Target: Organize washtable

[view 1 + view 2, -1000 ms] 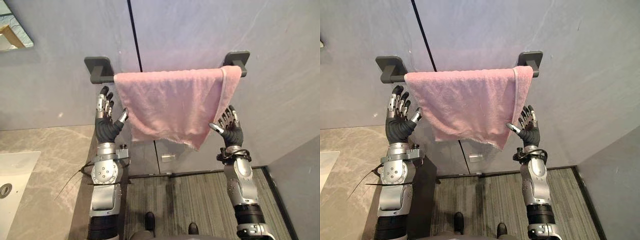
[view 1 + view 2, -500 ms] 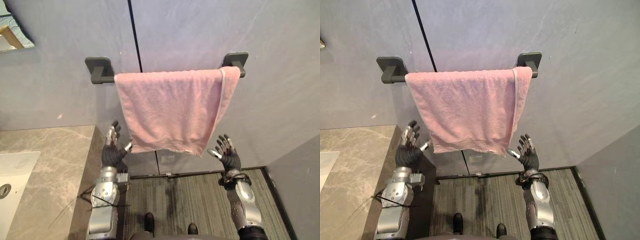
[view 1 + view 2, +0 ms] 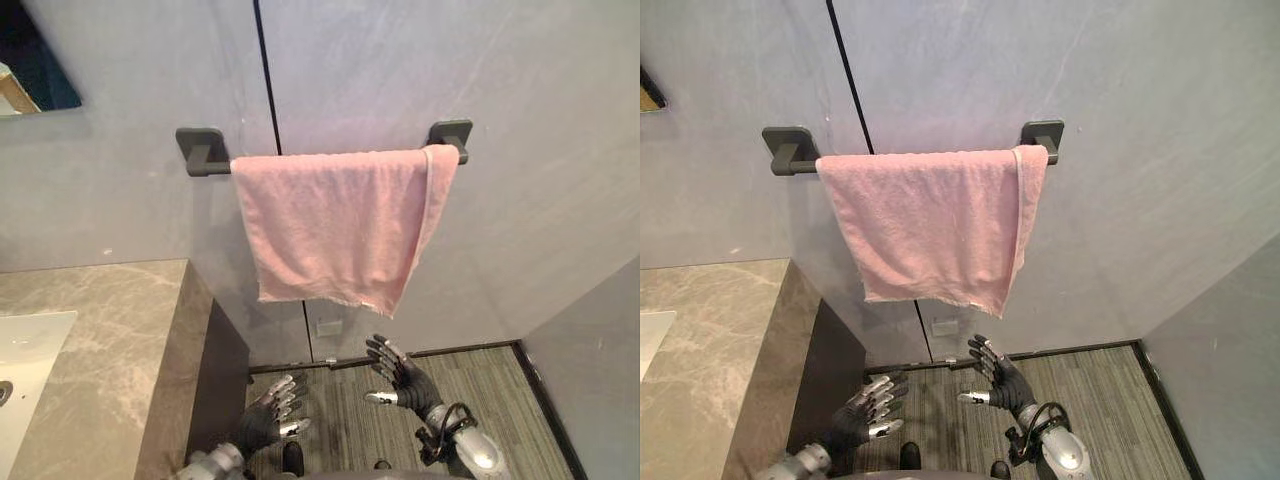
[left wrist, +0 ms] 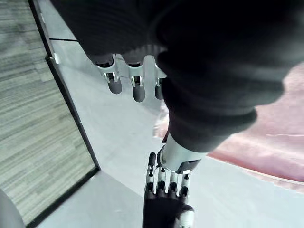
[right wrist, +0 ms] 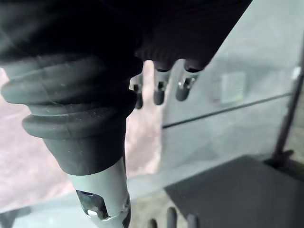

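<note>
A pink towel (image 3: 335,225) hangs folded over a dark rail (image 3: 200,150) on the grey wall, its right side drooping lower than its left. Both hands are well below it, over the floor, and touch nothing. My left hand (image 3: 268,418) is low beside the counter's dark side, fingers relaxed and spread. My right hand (image 3: 400,375) is under the towel's right corner, open. In the left wrist view the straight fingers (image 4: 135,85) point at the wall, with the towel (image 4: 266,147) off to one side. The right wrist view shows straight fingers (image 5: 159,90) and the towel (image 5: 28,161) beyond.
A marble counter (image 3: 90,340) with a white sink (image 3: 25,350) stands at the left, its dark side panel facing the hands. A mirror corner (image 3: 30,80) shows at the upper left. Striped grey flooring (image 3: 480,380) lies below, with a wall (image 3: 590,350) at the right.
Both hands have dropped from beside the towel's lower edge down toward the floor, still open. The towel now hangs free and straighter. The camera has shifted slightly.
</note>
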